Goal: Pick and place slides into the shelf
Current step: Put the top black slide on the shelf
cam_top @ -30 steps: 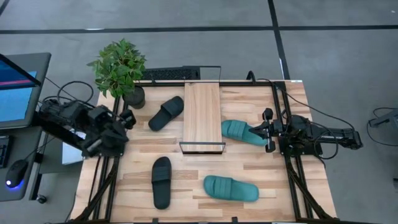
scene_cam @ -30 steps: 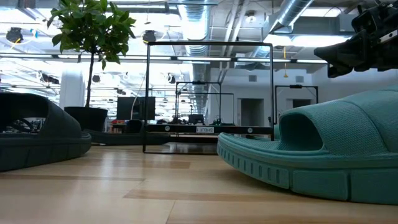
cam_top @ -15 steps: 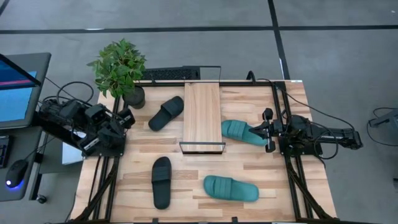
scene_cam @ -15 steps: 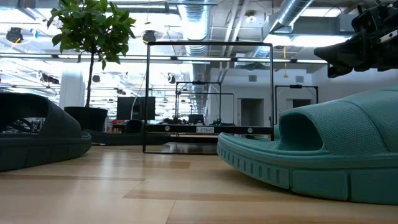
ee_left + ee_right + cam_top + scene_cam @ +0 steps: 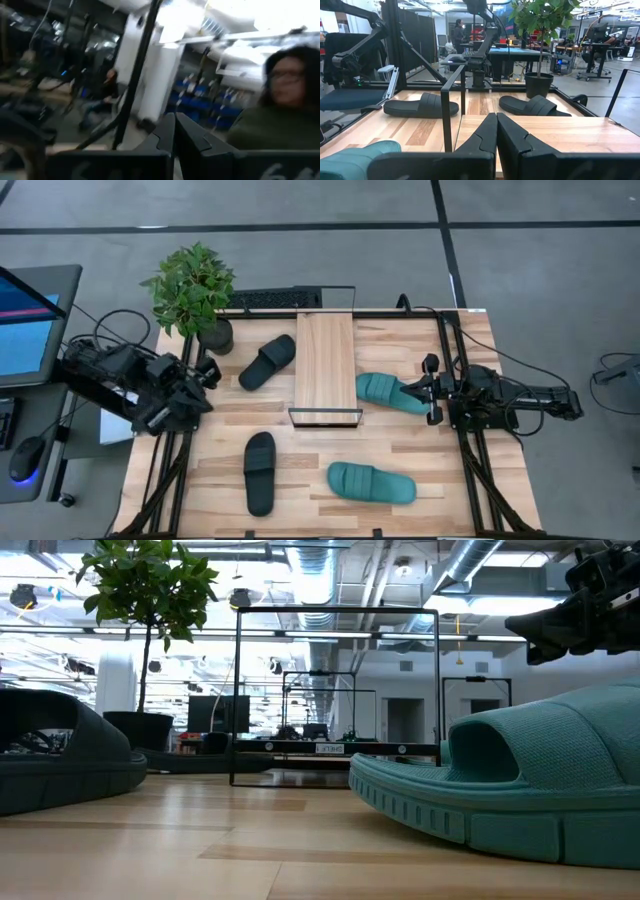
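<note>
Nothing has gone onto the shelf (image 5: 325, 365) yet: its light plank lies bare in the middle of the desk (image 5: 400, 455), and all four slides rest on the desk around it. One black slide (image 5: 268, 361) lies aslant just beside the shelf's left edge, near the potted plant (image 5: 192, 290); the other black slide (image 5: 260, 472) sits toward the front, left of centre. One teal slide (image 5: 392, 392) lies just right of the shelf's near end, its heel end close to the right gripper (image 5: 431, 390), and the second teal slide (image 5: 371, 482) lies at the front. The right gripper hovers at the right edge of the desk with its fingers (image 5: 485, 137) pressed together and holding nothing. The left gripper (image 5: 207, 371) hangs at the left edge of the desk, fingers (image 5: 167, 135) likewise closed and empty. By my reading the work stands at its very start, with all four slides left to pick and place.
</note>
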Motion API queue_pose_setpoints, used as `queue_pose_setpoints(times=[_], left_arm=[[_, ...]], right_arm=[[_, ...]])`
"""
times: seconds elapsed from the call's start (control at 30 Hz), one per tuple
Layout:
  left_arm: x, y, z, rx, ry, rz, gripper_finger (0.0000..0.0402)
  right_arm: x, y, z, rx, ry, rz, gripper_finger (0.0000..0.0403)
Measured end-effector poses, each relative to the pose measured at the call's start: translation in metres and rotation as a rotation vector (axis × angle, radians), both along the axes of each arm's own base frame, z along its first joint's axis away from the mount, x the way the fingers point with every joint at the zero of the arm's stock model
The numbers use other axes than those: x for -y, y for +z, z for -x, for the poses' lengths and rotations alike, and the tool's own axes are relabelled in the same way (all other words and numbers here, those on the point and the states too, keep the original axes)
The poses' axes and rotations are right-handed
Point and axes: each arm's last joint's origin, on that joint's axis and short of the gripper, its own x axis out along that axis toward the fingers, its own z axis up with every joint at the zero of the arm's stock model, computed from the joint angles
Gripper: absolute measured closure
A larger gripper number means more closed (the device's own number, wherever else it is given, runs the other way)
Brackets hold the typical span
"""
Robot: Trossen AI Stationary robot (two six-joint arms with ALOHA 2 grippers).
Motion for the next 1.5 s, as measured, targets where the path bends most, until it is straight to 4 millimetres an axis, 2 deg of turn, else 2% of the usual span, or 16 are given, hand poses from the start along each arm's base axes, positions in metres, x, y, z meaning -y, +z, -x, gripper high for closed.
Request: queue_pose_setpoints(times=[0.4, 0.63, 0.83, 1.13, 1.5], left_arm=[[-0.002, -0.041, -0.006, -0.401, 0.158, -0.138, 0.0401], [-0.002, -0.075, -0.012, -0.583, 0.218, -0.086, 0.0401], [-0.005, -0.106, -0.016, -0.777, 0.38, -0.068, 0.0401], [-0.005, -0.123, -0.029, -0.902, 0.617, 0.003, 0.0401], [-0.001, -0.15, -0.055, -1.065, 0.763, 0.142, 0.0401]], right_arm=[[0.0, 0.0, 0.0, 0.0, 0.0, 0.0, 0.0403], [0.0, 0.0, 0.0, 0.0, 0.0, 0.0, 0.0403], [0.0, 0.0, 0.0, 0.0, 0.0, 0.0, 0.0403], [0.0, 0.0, 0.0, 0.0, 0.0, 0.0, 0.0403], [0.0, 0.0, 0.0, 0.0, 0.0, 0.0, 0.0403]])
